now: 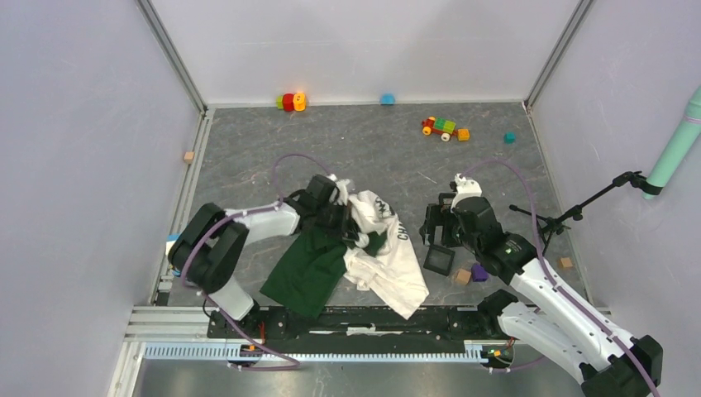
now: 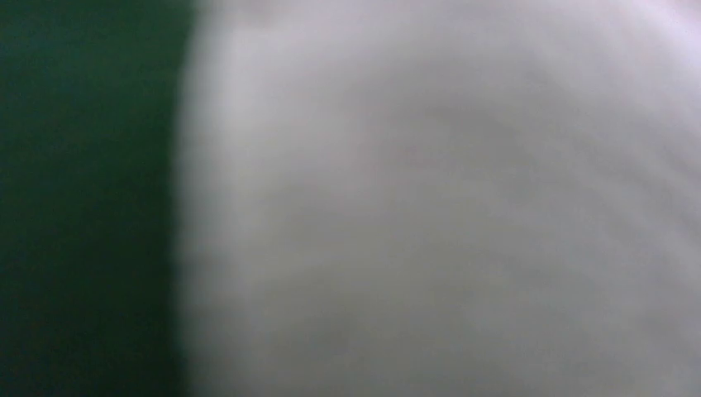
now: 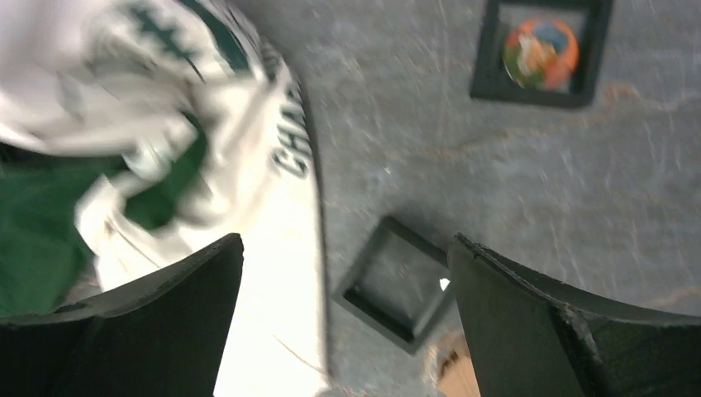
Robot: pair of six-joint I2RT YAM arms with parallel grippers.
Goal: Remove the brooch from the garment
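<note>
at the middle of the counter (image 1: 372,141), in the top view, the left claw (image 1: 337,213) sits on the garment (image 1: 307,277), where the cream half and the green half bunch together. the cloth hides its fingers here, but they are pressed together, and it seems they pinch a fold of the shirt. the right claw (image 1: 436,225) hangs to the right of the shirt, apart from it, near an empty black frame (image 1: 439,260). a tan cube (image 1: 461,275) and a purple block (image 1: 479,271) lie just beside that frame. i cannot find the brooch in this view.

the left wrist view is only blurred cloth very close to the lens, dark green at the left and the cream of the garment (image 2: 430,207) over the rest. no fingers show.

in the right wrist view the right claw (image 3: 345,248) is spread wide and holds nothing. the empty black frame (image 3: 397,281) lies between its fingers, a little ahead. the brooch (image 3: 541,51) lies further ahead and beyond the right finger, well apart from the claw, inside a second black frame (image 3: 537,98). it is not on the garment (image 3: 281,248), which lies on the left finger's side.

so i judge that the removing itself is done and the step in hand is the moving of the shirt. the next move calls for the right claw to close for a grip without knocking the frame with the brooch, and for the left claw to keep hold of the cloth.
</note>
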